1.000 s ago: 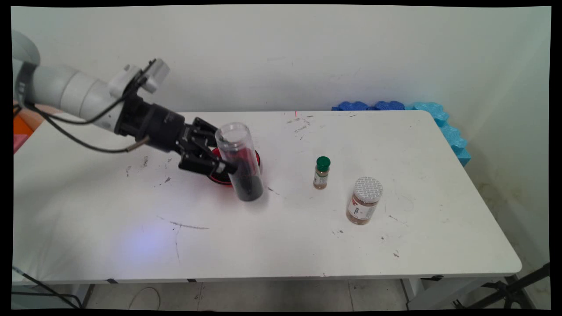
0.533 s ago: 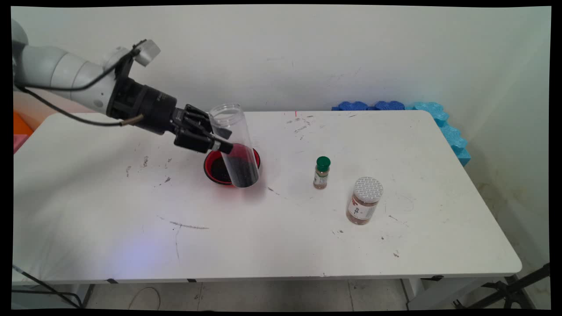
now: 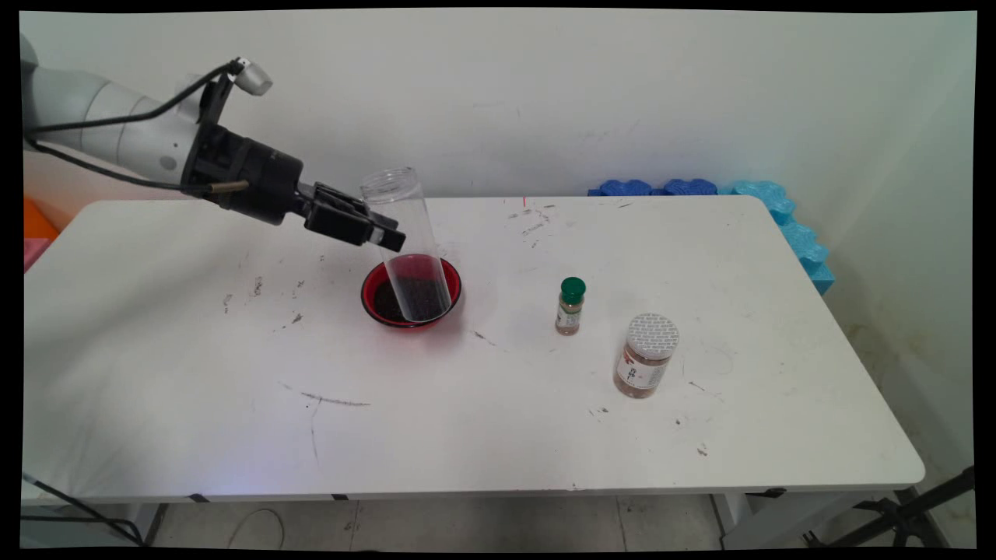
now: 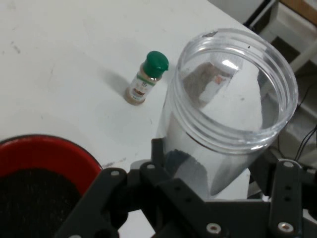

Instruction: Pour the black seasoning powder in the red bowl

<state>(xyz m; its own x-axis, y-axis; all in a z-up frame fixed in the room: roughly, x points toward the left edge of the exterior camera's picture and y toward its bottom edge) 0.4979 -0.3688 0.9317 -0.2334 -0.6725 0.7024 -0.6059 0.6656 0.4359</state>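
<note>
Main view: we see the gripper (image 3: 379, 231) reaching in from the left, its jaws clamped on a clear tube (image 3: 406, 243) that it holds off the table (image 3: 498, 420). The tube is tilted, its open mouth up and toward the wall, its lower end in front of a red bowl (image 3: 411, 293) with a dark filling. Through the clear wall we see red and dark, but we cannot tell whether that is stuff in the tube or only the bowl behind it. The tube hides part of the bowl's middle and right side. Well to the right stand a small bottle (image 3: 570, 306) with a green cap and, nearer us, a wider jar (image 3: 647, 355) with a white lid; the print on their labels is too small to read. Blue foam pieces (image 3: 747, 204) line the table's far right corner, partly cut off by the table edge.

Hand view: the tube (image 4: 229, 111) fills the right half, its open rim toward us, the black linkage of the gripper (image 4: 208, 198) closed about its lower part; the fingertips themselves are hidden behind it. The bowl (image 4: 44, 173) is cut off at the lower left corner. The bottle (image 4: 146, 78) stands upright beyond the tube on the table (image 4: 74, 49). The jar shows only as a blurred shape through the tube's wall.
</note>
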